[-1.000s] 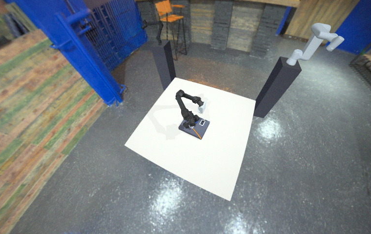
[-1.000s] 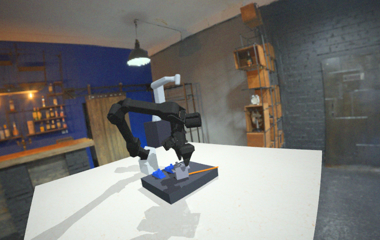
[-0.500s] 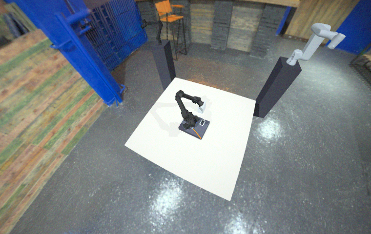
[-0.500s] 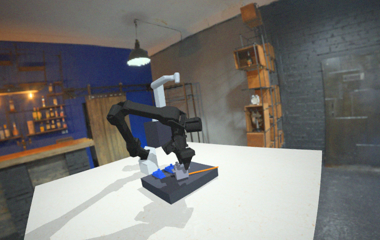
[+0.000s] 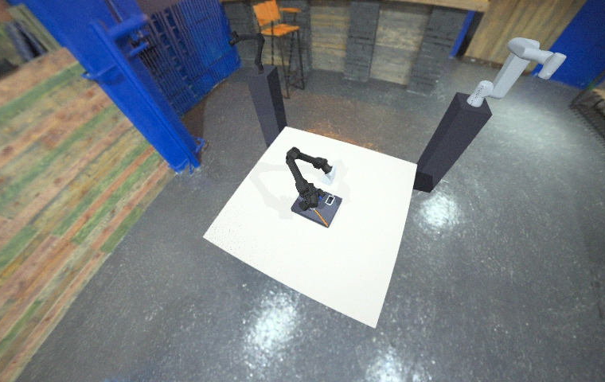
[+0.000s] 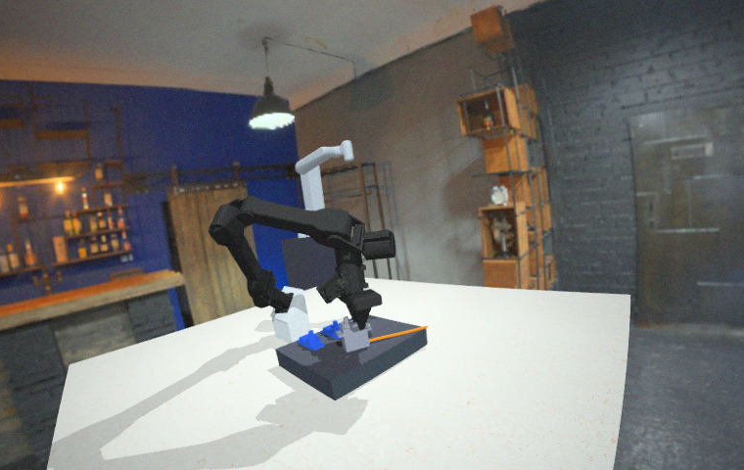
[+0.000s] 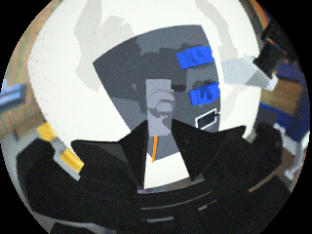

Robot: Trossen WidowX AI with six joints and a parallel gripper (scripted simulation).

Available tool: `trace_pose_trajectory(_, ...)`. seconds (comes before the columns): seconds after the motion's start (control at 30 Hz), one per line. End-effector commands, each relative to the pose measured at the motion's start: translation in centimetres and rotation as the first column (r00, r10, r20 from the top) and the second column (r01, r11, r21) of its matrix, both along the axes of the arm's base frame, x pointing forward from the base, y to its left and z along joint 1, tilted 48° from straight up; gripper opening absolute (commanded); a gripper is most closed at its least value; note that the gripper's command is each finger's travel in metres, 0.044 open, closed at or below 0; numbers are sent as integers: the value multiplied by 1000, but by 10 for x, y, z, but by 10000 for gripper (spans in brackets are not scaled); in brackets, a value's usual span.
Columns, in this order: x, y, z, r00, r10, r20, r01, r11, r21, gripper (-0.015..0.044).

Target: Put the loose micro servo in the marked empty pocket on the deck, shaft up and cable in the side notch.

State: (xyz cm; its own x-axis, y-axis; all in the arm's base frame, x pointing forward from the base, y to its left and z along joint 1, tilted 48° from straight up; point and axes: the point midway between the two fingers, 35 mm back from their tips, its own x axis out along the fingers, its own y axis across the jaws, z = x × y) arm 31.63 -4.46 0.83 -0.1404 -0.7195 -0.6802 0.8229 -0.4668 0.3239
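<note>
Currently, top view, arm: my black arm [image 5: 298, 176] [image 6: 295, 218] reaches from its pale base block [image 5: 329, 176] [image 6: 291, 326] [image 7: 242, 72] over the dark deck [image 5: 310, 218] [image 6: 335, 386] [image 7: 126, 55], which rests on the white table [image 5: 353, 270] [image 6: 492, 378] [image 7: 53, 55].
Top view, pocket: a white outline marks the empty pocket [image 5: 329, 200] [image 7: 207, 119] on the deck, beside my gripper [image 5: 309, 204] [image 6: 360, 323] [image 7: 159, 123].
Top view, servo: mostly hidden under my gripper; its orange cable [image 5: 322, 218] [image 6: 397, 334] [image 7: 155, 148] extends toward a deck corner.
Exterior view, gripper: pointed down, fingertips at the upper part of the grey micro servo [image 6: 355, 339] [image 7: 159, 105].
Exterior view, blue servo: a first blue servo [image 6: 310, 340] [image 7: 195, 58] and a second blue servo [image 6: 329, 330] [image 7: 204, 94] stand on the deck beside the grey unit.
Wrist view, gripper state: closed on the grey micro servo, one finger against each side.
Wrist view, servo position: outside the pocket, at deck level, round output feature facing my camera.
Wrist view, cable: runs between my fingers, away from the blue servos.
</note>
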Motion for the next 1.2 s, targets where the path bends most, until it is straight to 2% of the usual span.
trace_pose_trajectory(0.0,1,3,3,1000,3,-3,-3,1000,-1,13)
trace_pose_trajectory(0.17,-1,19,21,1000,3,-3,-3,1000,-1,0)
trace_pose_trajectory(0.6,-6,21,23,1000,3,-4,-3,1000,-1,0)
trace_pose_trajectory(0.9,-17,27,18,1000,3,-4,-3,1000,0,0)
trace_pose_trajectory(1.17,-10,51,-8,1000,3,-3,-3,1000,2,0)
